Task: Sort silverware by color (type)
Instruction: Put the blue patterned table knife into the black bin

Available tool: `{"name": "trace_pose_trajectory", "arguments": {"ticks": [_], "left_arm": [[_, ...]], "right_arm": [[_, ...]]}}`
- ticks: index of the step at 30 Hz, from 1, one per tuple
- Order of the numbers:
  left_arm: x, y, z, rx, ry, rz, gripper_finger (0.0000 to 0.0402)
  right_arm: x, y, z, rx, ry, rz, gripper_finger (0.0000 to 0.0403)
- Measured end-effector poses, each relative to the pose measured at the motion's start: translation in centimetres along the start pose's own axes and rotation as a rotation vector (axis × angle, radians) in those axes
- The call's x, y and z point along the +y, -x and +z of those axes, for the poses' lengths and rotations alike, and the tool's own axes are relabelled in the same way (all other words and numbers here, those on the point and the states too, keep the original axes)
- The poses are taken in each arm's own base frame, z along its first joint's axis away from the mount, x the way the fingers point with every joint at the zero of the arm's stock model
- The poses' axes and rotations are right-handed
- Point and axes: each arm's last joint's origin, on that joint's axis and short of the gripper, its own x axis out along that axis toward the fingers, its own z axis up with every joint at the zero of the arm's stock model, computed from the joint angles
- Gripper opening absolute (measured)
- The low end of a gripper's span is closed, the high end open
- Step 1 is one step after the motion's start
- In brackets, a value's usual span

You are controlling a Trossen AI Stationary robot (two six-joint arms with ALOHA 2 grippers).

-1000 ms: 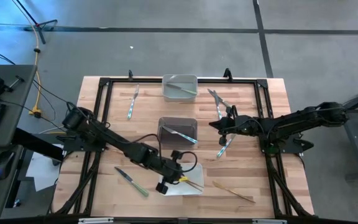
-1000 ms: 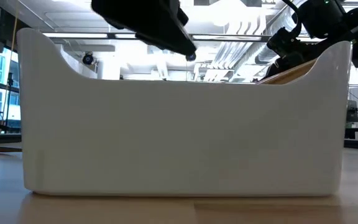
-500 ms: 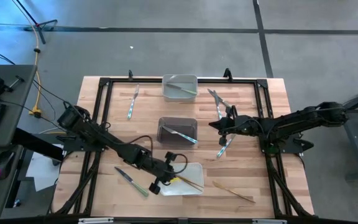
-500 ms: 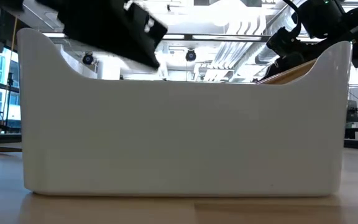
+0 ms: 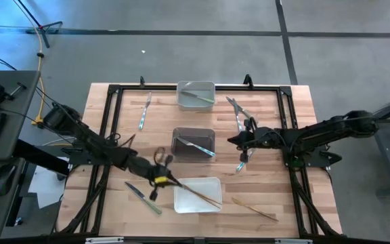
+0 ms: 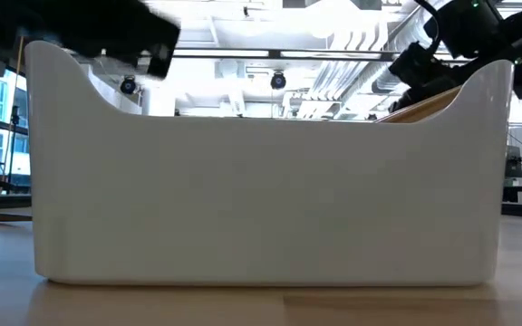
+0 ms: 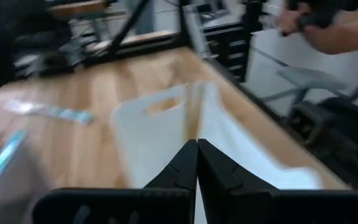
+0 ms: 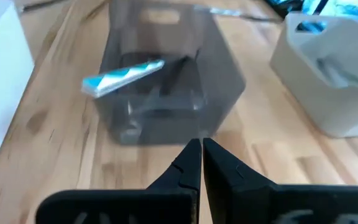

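Olive-green knife lies flat on the table just beside the left gripper, which is clenched on nothing and next to the white bin. Looks light, stiff, prob slick & thin, so pinch mid-handle across the narrow width. Right gripper also clenched empty, near the dark bin.

table: pale wood planks, visible grain, satin sheen, framed by matt black metal rails.

white bin: smooth plastic, slightly glossy, opaque, rounded rim.

dark bin: smoky translucent plastic, smooth walls, faintly reflective.

grey bin: pale opaque plastic, matt to satin.

blue-silver utensil in the dark bin: shiny, metallic-looking finish, catches light.

tan utensil on the table: matt, wood-coloured, like bamboo or raw wood.

green utensil: dull olive, looks like matt plastic.

gripper fingers: matt black plastic or coated metal, smooth.

floor: grey, smooth, low sheen, like sealed concrete.
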Motion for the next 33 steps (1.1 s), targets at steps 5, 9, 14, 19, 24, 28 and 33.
{"name": "trace_pose_trajectory", "arguments": {"ticks": [5, 9, 14, 19, 24, 28, 33], "left_arm": [[1.6, 2.0, -2.9, -0.039, 0.05, 0.122, 0.0], [2.7, 3.1, -4.2, -0.077, 0.073, 0.187, 0.0001], [3.8, 4.1, -5.2, -0.101, 0.089, 0.246, 0.0001], [4.5, 4.5, -5.8, -0.093, 0.125, 0.287, 0.0001], [4.8, 4.5, -5.8, -0.092, 0.132, 0.3, 0.0001], [4.8, 4.5, -5.9, -0.088, 0.116, 0.3, 0.0001], [4.8, 4.5, -5.9, -0.085, 0.115, 0.3, 0.0001]], "right_arm": [[0.8, 0.2, 0.1, 0.131, -0.017, 0.001, 0.0], [1.5, 0.5, 0.4, 0.241, -0.047, -0.011, 0.0013], [1.2, 0.9, 0.2, 0.318, -0.179, -0.198, 0.006], [-0.8, 0.9, -0.9, 0.38, -0.426, -0.396, 0.0117], [-2.7, 0.0, -1.5, 0.396, -0.546, -0.487, 0.0158], [-3.8, -1.1, -2.6, 0.449, -0.589, -0.525, 0.0166], [-4.6, -2.4, -3.7, 0.48, -0.633, -0.559, 0.0155]]}}
